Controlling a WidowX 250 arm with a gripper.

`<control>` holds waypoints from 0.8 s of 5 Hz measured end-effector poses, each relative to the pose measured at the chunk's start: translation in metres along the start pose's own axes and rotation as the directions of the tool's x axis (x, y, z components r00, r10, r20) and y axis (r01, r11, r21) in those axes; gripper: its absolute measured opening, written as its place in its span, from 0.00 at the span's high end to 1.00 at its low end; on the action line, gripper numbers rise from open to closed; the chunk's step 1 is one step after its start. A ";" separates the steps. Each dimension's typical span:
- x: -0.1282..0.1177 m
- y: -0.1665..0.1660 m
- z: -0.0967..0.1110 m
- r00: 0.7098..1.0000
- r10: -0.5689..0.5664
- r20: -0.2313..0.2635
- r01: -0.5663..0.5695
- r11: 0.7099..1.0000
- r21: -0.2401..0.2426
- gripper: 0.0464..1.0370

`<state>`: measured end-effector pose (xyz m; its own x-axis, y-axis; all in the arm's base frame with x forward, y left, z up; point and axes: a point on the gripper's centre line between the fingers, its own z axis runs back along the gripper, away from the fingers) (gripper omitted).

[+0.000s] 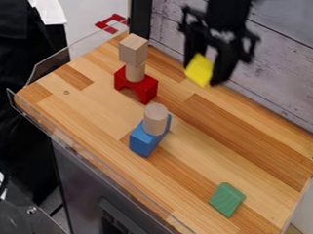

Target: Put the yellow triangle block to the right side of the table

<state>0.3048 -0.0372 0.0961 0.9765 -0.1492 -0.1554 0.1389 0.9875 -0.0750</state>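
Carrying stage of the placement: I had the yellow triangle block gripped in the tool, its two fingers parted only by the block's width and closed against it. Block and tool hung over the far part of the bench, in front of the plank wall, and I judged them to be clear of the surface. Picking was thus complete; placing was not. The next move, in my judgement, called for a traverse to the right side, a descent onto bare wood beyond the green block, and then release. I reckoned the red arch with its wooden stack, and the blue block under the upright cylinder, lay off that route, though a low swing could have knocked either. Labelling: I could make out no legible brand or writing on the blocks or the bench.
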 end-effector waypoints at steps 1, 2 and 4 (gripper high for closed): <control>0.022 -0.023 -0.023 0.995 -0.061 -0.075 0.063 0.998 0.023 0.46; 0.041 -0.040 -0.040 0.992 -0.093 -0.088 0.097 0.995 0.035 0.46; 0.059 -0.071 -0.056 0.985 -0.152 -0.080 0.154 0.988 0.024 0.46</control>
<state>0.3437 -0.1187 0.0367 0.9278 -0.3010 -0.2206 0.2917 0.9536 -0.0743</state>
